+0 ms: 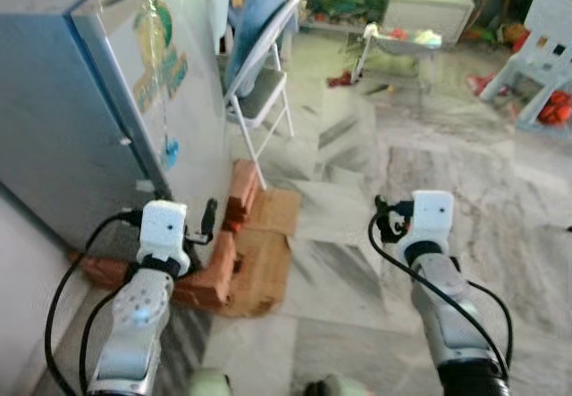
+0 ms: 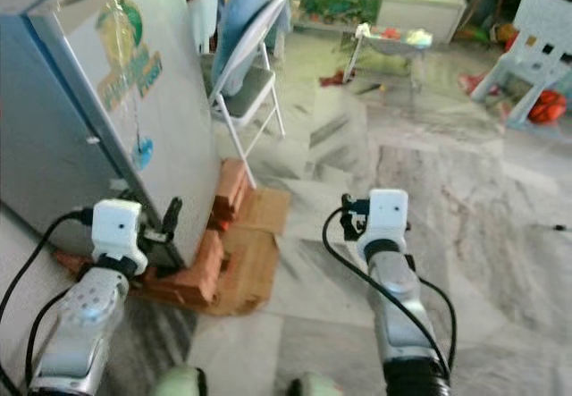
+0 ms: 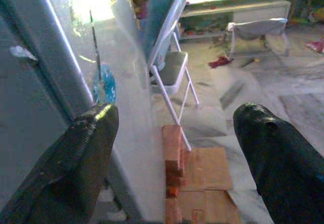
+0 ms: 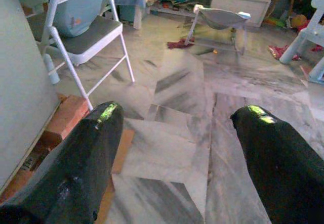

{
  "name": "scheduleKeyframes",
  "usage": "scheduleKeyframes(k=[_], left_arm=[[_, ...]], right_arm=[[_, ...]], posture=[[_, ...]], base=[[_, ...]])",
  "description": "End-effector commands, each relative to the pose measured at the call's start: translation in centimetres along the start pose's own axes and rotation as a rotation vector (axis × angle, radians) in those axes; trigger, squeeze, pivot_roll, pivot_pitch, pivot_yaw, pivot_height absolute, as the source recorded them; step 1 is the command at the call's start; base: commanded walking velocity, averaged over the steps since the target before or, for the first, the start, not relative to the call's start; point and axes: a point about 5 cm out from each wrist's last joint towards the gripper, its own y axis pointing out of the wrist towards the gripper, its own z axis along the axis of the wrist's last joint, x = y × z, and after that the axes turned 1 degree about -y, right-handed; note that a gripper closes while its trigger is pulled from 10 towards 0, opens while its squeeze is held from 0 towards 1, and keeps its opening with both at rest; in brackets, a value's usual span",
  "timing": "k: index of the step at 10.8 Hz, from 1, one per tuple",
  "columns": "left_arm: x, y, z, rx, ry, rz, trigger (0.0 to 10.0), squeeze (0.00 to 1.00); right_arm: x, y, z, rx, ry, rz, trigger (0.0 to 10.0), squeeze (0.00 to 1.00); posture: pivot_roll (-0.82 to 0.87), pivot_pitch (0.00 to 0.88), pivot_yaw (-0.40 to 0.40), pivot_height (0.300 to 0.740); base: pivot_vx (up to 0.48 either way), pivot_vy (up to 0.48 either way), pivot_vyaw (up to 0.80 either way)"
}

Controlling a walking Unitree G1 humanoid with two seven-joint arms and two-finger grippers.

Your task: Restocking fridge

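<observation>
Nearest the camera, both silver arms reach forward and down over the marble floor. The left end effector is held low beside the fridge's front corner; its wrist view shows the two black fingers spread well apart with nothing between them. The right end effector hangs over bare floor, well apart from the fridge, and its fingers are likewise spread wide and hold nothing.

Just beyond the left end effector stands the fridge, a tall grey cabinet on the robot's left with its door closed. The door carries a green and yellow logo and a small blue sticker lower down. The cabinet rests on red bricks stacked along its base, and a flattened sheet of cardboard lies on the floor beside the bricks.

Farther back, a white folding chair with a grey seat stands near the fridge door, a blue cloth draped over its backrest. Beyond it are a small grey stool, a red rag on the floor near it, and a low white cabinet along the far wall. At far right stands a white plastic chair.
</observation>
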Motion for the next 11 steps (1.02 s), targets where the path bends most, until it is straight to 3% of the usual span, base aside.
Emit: scheduleKeyframes(k=[1, 5, 8, 11], left_arm=[[-0.09, 0.15, 0.0, 0.0, -0.006, -0.014, 10.0, 0.0], [0.04, 0.15, -0.21, -0.001, -0.022, 0.002, 10.0, 0.0], [0.19, 0.13, -0.26, -0.008, -0.02, -0.01, 10.0, 0.0], [0.28, 0.09, -0.3, -0.011, -0.008, -0.015, 10.0, 0.0]], right_arm=[[0.13, 0.12, 0.44, 0.015, 0.001, -0.01, 10.0, 0.0], [0.29, 0.06, 0.43, 0.017, 0.0, -0.016, 10.0, 0.0], [0.4, -0.03, 0.45, 0.017, -0.003, -0.018, 10.0, 0.0], [0.47, -0.19, 0.4, 0.015, -0.005, -0.018, 10.0, 0.0]], posture=[[0.09, 0.066, -0.037, 0.74], [0.09, 0.067, -0.035, 0.74], [0.09, 0.07, -0.035, 0.74], [0.09, 0.076, -0.036, 0.74]], base=[[0.251, 0.0, 0.0], [0.062, 0.0, 0.0], [0.081, 0.417, 0.0], [0.0, 0.0, 0.0]])
